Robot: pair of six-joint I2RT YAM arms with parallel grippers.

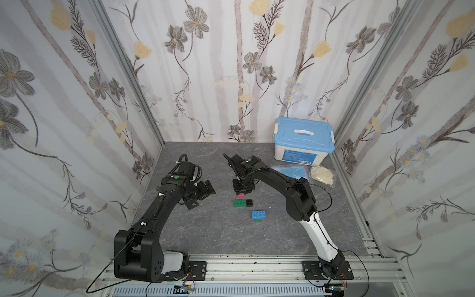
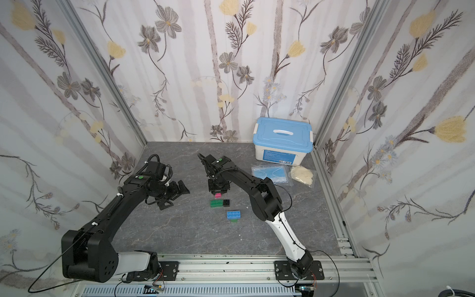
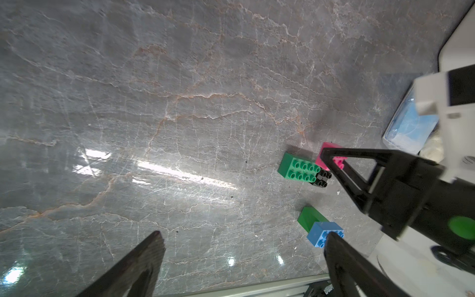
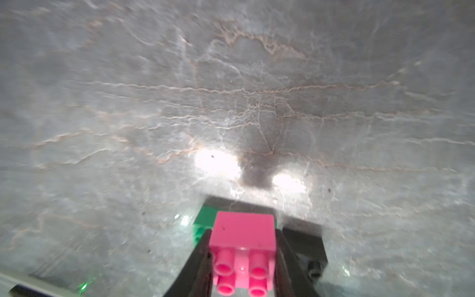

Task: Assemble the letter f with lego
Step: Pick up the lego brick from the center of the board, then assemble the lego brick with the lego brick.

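Below the middle of both top views, the pink brick (image 1: 240,195) sits clamped in the right end effector (image 1: 241,190), which points straight down at the grey marbled worktop (image 1: 205,236). The right wrist view shows the grip close up: the dark fingers (image 4: 201,259) pinch the brick on two opposite sides, and its four studs face the camera. Whether its underside touches the worktop cannot be told. Directly below it in the top views, a little apart, lies a green brick (image 1: 239,203) with a black brick (image 1: 249,203) pressed against its right end. Both are studs up and flat on the worktop. Further down and slightly to the right, a blue brick (image 1: 258,214) lies studs up, with a second green brick (image 1: 258,220) showing at its lower edge. In the left wrist view these two touch, the blue one overlapping one end of the green, though whether they are snapped together cannot be told. Left of the bricks in the top views, well apart from them, the left end effector (image 1: 200,195) hangs over bare worktop with its jaws spread wide and nothing between them. At the upper right of the worktop, against the flowered back wall (image 1: 231,77), stands a white box (image 1: 303,140) with a blue lid. Just below it lie a packet of blue masks (image 1: 290,171) and a clear bag (image 1: 323,174) of pale contents.
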